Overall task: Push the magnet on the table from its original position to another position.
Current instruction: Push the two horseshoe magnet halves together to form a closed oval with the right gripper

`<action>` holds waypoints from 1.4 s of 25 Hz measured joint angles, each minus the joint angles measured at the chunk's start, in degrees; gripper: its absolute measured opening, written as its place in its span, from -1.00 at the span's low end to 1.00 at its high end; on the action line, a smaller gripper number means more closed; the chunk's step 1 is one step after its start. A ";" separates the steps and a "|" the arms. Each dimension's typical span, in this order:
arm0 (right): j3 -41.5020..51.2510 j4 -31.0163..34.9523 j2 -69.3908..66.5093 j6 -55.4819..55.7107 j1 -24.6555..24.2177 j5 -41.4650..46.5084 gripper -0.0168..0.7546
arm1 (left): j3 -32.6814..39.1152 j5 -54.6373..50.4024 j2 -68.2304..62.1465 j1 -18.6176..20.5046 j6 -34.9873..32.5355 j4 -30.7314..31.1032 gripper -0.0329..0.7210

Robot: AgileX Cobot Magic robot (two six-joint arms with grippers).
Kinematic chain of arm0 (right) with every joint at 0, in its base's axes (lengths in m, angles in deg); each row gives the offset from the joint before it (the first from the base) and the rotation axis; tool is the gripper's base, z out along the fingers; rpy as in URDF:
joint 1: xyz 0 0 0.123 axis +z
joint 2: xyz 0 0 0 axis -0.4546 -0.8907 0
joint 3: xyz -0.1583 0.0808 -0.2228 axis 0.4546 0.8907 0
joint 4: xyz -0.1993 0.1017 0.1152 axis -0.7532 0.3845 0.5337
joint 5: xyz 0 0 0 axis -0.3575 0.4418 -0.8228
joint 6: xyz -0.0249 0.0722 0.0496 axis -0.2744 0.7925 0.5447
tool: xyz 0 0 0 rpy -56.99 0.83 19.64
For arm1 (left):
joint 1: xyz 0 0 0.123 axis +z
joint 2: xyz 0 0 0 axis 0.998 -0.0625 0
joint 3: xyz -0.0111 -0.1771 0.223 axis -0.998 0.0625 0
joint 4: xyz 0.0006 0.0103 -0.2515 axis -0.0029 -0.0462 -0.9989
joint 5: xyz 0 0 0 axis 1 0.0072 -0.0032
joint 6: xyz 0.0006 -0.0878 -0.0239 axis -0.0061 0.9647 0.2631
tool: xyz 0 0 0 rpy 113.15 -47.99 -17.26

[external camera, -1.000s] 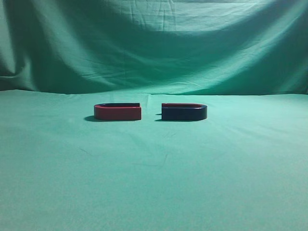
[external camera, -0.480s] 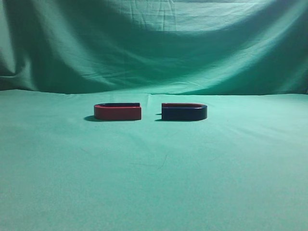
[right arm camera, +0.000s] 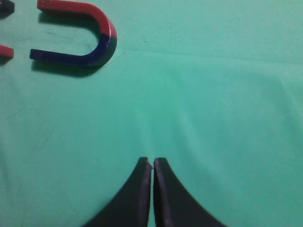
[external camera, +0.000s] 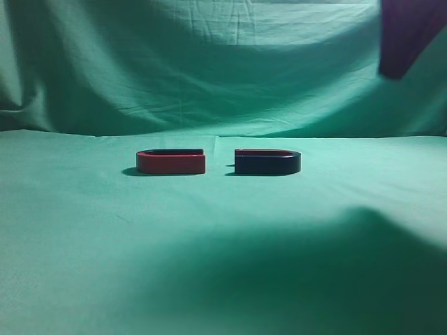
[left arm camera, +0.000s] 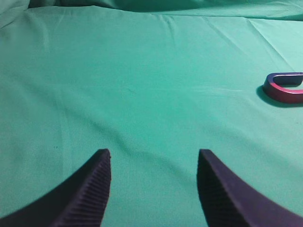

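Right wrist view, right hand (right arm camera: 152, 163) pressed closed above table (right arm camera: 227, 104), magnet (right arm camera: 78, 33) well ahead, left hand (left arm camera: 154, 158) spread wide.

The exterior view looks level along the table (external camera: 223, 279) at object height, facing the draped backdrop cloth (external camera: 209, 70), with the magnet (external camera: 267, 162) side-on at mid distance. The right wrist view looks steeply down past the right gripper (right arm camera: 152, 163) from closer in, the magnet (right arm camera: 78, 35) toward its upper left. The left wrist view looks forward and down over the left gripper (left arm camera: 154, 158); it shares the red-sided magnet (left arm camera: 285, 88), left of the magnet, with the exterior view (external camera: 171, 162).
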 joint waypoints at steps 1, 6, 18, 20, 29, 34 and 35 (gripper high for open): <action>-2.17 -0.14 -2.93 0.13 0.26 0.36 -0.96 | 0.00 0.00 0.00 0.00 0.00 0.00 0.07; -11.81 -0.64 -15.03 1.26 1.30 2.22 -0.96 | 0.00 0.00 0.00 0.00 0.00 0.00 0.07; -21.77 -2.83 -27.64 2.48 2.01 1.55 -0.96 | 0.00 0.00 0.00 0.00 0.00 0.00 0.07; -21.80 -3.54 -28.97 2.86 2.01 1.07 -0.96 | 0.00 0.00 0.00 0.00 0.00 0.00 0.07; -22.09 -3.64 -29.94 3.15 3.21 -2.92 -0.96 | 0.00 0.00 0.00 0.00 0.00 0.00 0.07; -22.14 -3.64 -30.07 3.15 5.42 -5.50 -0.96 | 0.00 0.00 0.00 0.00 0.00 0.00 0.07; -22.14 -3.64 -30.16 3.15 6.04 -6.09 -0.96 | 0.00 0.00 0.00 0.00 0.00 0.00 0.07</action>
